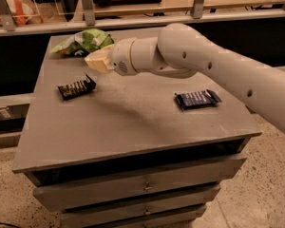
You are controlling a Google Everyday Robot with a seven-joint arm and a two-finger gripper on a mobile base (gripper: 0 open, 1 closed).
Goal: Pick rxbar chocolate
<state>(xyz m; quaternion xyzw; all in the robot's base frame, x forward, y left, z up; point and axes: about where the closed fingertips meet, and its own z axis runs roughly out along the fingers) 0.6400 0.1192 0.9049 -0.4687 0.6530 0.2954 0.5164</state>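
Observation:
The rxbar chocolate (76,87), a small flat black bar with pale lettering, lies on the grey table (133,127) at its left side. My gripper (97,61) hangs above the table just up and to the right of the bar, apart from it and between it and the green chip bag. The white arm reaches in from the right.
A green chip bag (83,42) lies at the table's back left, just behind the gripper. A dark blue bar wrapper with white print (197,99) lies at the right side. The table has drawers below, and a railing runs behind it.

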